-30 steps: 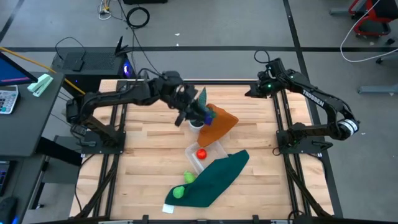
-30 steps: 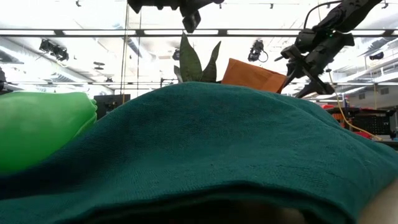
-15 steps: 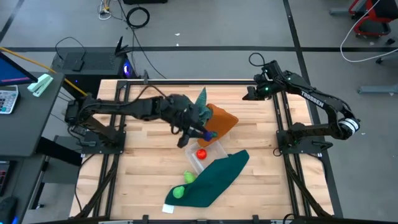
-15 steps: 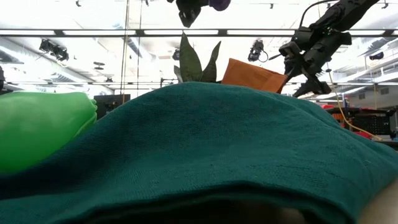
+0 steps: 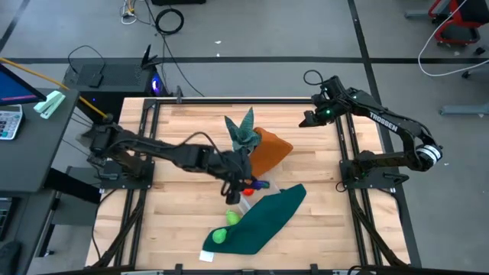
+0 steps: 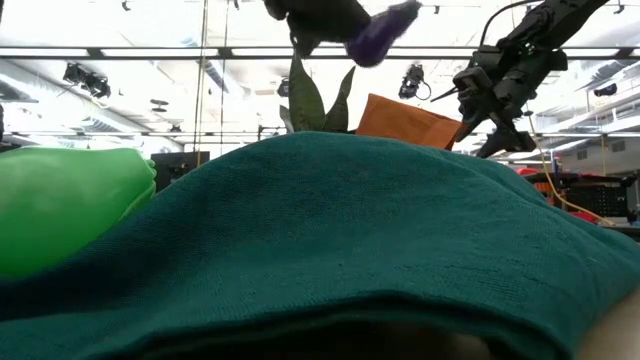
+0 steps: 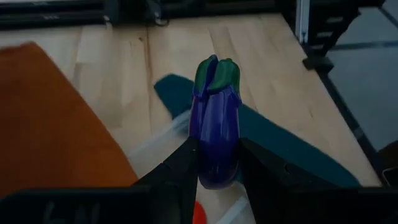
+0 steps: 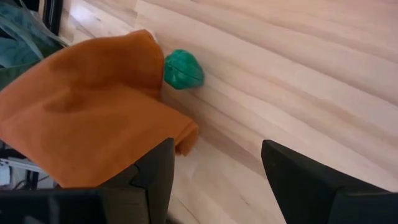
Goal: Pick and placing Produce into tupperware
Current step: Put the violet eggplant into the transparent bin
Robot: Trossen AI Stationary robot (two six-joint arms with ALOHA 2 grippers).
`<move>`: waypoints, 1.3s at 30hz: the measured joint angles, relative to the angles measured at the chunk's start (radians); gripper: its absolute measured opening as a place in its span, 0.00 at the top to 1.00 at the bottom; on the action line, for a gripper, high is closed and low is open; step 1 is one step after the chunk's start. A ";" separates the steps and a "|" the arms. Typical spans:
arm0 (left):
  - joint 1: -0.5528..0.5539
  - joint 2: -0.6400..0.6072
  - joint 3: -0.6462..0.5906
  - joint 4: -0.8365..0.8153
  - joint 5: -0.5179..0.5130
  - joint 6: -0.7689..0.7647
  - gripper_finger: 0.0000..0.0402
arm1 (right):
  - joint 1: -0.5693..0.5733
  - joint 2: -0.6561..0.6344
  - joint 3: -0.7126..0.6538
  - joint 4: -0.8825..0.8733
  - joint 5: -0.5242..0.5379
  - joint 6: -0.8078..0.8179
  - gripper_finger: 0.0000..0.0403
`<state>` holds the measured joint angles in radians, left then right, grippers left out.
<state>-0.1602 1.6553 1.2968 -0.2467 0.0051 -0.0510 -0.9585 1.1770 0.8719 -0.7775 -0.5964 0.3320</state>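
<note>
One toy eggplant (image 7: 215,130) being clamped in the left gripper (image 7: 216,163), hanging just above the clear tupperware (image 5: 246,200) beside the green cloth (image 5: 263,218). Hovering with fingers spread, the right gripper (image 8: 214,168) over bare wooden worktop (image 5: 183,206) near the orange cloth (image 8: 87,118).

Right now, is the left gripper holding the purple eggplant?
Yes. In the left wrist view the left gripper has both fingers pressed against the sides of the purple eggplant.

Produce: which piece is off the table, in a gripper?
The purple eggplant, clamped between the left gripper fingers above the tupperware. The green pieces lie by the teal cloth.
</note>
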 joint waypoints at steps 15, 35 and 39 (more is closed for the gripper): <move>-0.057 0.116 0.000 -0.174 -0.027 -0.024 0.71 | 0.000 0.000 0.000 -0.004 0.001 -0.040 0.50; -0.069 0.197 -0.001 -0.225 -0.035 -0.012 0.70 | 0.006 0.000 0.000 -0.015 0.001 -0.049 0.50; -0.068 0.198 -0.001 -0.229 -0.035 -0.011 0.70 | 0.006 0.000 0.000 -0.017 0.000 -0.049 0.50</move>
<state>-0.2287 1.8530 1.2961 -0.4756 -0.0296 -0.0624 -0.9524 1.1767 0.8719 -0.7942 -0.5960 0.2825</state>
